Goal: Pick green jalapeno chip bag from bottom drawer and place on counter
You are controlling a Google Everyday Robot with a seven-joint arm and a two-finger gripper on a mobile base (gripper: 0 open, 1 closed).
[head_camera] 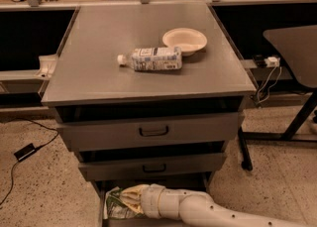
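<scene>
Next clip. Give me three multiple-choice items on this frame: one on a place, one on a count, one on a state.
1. Where is the gripper?
A raised high
B low in the bottom drawer, at the green jalapeno chip bag
C out of view

2. How many things lie on the counter?
A two
B one
C four

3. The bottle is
A upright
B hanging off the edge
C on its side

Answers:
1 B: it is at the bag inside that open drawer.
2 A: only the bottle and a white bowl are there.
3 C: it lies flat, with its cap pointing left.
</scene>
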